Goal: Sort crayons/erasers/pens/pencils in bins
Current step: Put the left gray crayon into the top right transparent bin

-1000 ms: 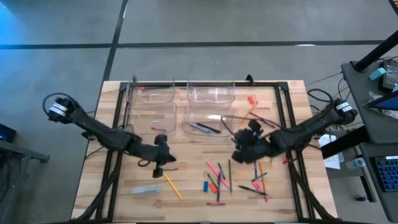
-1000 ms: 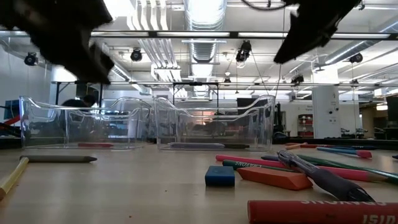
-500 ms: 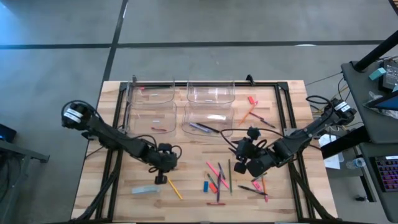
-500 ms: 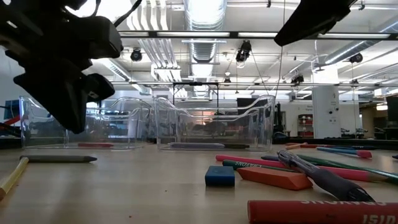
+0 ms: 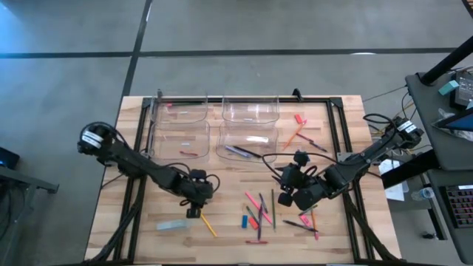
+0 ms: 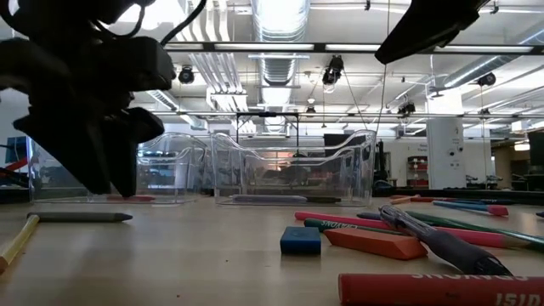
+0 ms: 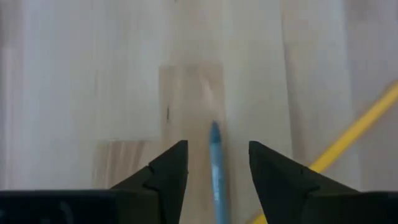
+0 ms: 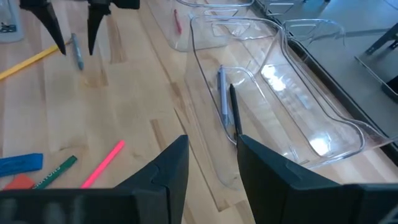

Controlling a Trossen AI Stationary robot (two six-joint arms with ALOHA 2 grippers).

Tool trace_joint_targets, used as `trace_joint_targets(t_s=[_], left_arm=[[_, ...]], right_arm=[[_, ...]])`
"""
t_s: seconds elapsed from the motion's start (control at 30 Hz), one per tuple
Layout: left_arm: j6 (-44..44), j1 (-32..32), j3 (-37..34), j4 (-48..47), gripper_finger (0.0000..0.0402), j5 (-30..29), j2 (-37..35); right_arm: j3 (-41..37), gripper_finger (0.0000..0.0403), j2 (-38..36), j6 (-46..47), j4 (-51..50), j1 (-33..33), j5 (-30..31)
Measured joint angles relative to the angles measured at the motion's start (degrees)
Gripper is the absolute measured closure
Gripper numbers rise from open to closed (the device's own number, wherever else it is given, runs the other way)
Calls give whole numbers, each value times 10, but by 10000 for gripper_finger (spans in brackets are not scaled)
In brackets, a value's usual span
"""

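A short blue pencil [image 7: 215, 163] lies flat on the wooden table [image 5: 222, 222] directly between my left fingers [image 7: 163, 173], which stand parted on either side of it without touching it. So my left gripper [image 5: 194, 212] is partly open and holds nothing; it points down at a slant at the boards. Just beside the blue pencil lies a yellow pencil [image 5: 205, 223], slanting away from it. A pale blue-grey stick [image 5: 172, 224] lies near the yellow pencil, on the side away from the loose pile.

Taking the four bins as the landmark: they stand in a two-by-two block at the far side of the table, and my left gripper works well in front of the near-left bin [image 5: 182, 140]. That bin holds a reddish stick [image 5: 188, 154]. The near-right bin [image 5: 249, 145] holds dark pens [image 8: 228, 101], lying side by side on its floor. The far-left bin [image 5: 180, 111] has a small red piece [image 5: 169, 106] in it.

My right gripper [image 5: 290, 193] hangs above the table in front of the near-right bin, fingers [image 8: 166, 169] a little apart with nothing between them. In front of the bins and just nearer than my right gripper lies the loose pile: pink pencils [image 5: 256, 201], a green stick [image 5: 273, 207], a blue eraser [image 5: 244, 220], a red crayon [image 5: 258, 241] at the near edge. More sticks [image 5: 304, 137] lie to the right of the bins.
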Motion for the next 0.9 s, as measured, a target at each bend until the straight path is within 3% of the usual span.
trace_joint_targets(t_s=[0.37, 0.73, 0.9], left_arm=[[4, -1, 46, -50, 251, -15, 91], [17, 0, 57, -67, 387, -41, 147], [27, 0, 57, -67, 392, -46, 135]], right_arm=[[-5, 275, 0, 0, 1, 0, 0], [-5, 275, 0, 1, 16, 0, 0], [-5, 275, 0, -3, 17, 0, 0]])
